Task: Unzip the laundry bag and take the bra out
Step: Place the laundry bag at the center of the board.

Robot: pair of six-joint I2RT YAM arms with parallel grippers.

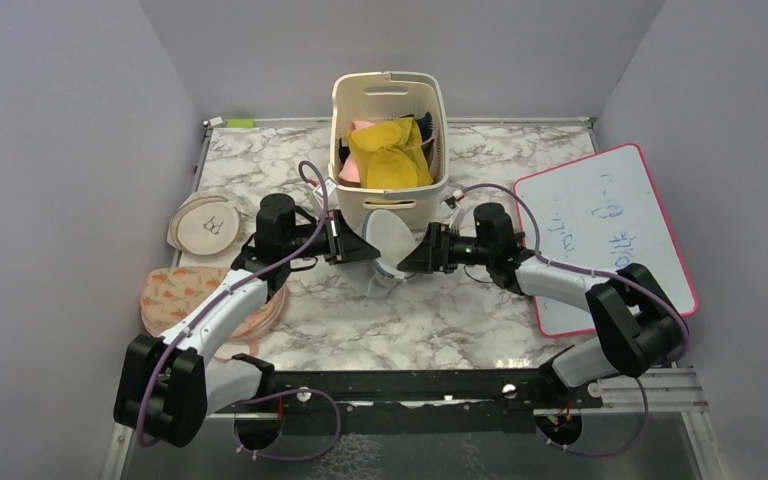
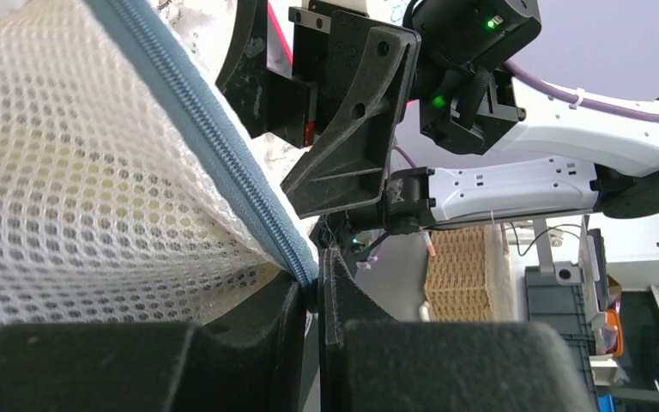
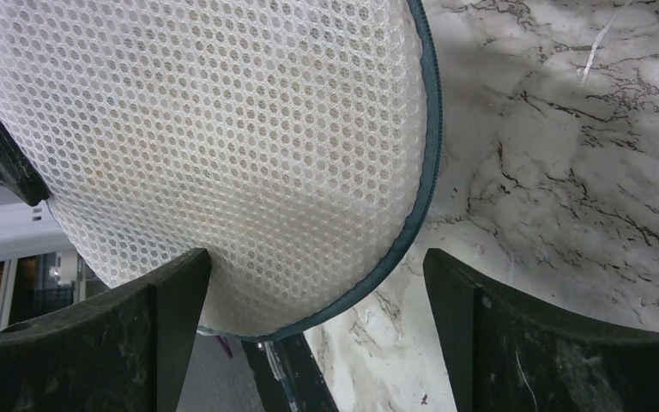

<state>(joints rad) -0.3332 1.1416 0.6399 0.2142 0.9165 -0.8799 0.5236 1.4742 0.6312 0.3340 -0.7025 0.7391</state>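
The laundry bag (image 1: 388, 243), white mesh with a dark blue-grey zip trim, is held up on edge above the marble table, in front of the basket and between my two grippers. My left gripper (image 1: 356, 248) is shut on the bag's zip trim (image 2: 223, 154) at its lower rim; the mesh (image 2: 86, 180) fills the left of that view. My right gripper (image 1: 412, 260) is open, with its fingers (image 3: 167, 335) on either side of the bag's lower edge (image 3: 223, 146), and one finger touches the mesh. The zip looks closed. The bra is not visible.
A cream slotted basket (image 1: 345, 110) with a yellow cloth (image 1: 390, 155) and a pink cloth (image 1: 357, 172) stands just behind the bag. A whiteboard (image 1: 600, 235) lies at the right. A flat beige round pouch (image 1: 205, 222) and a carrot-print pouch (image 1: 185, 292) lie at the left.
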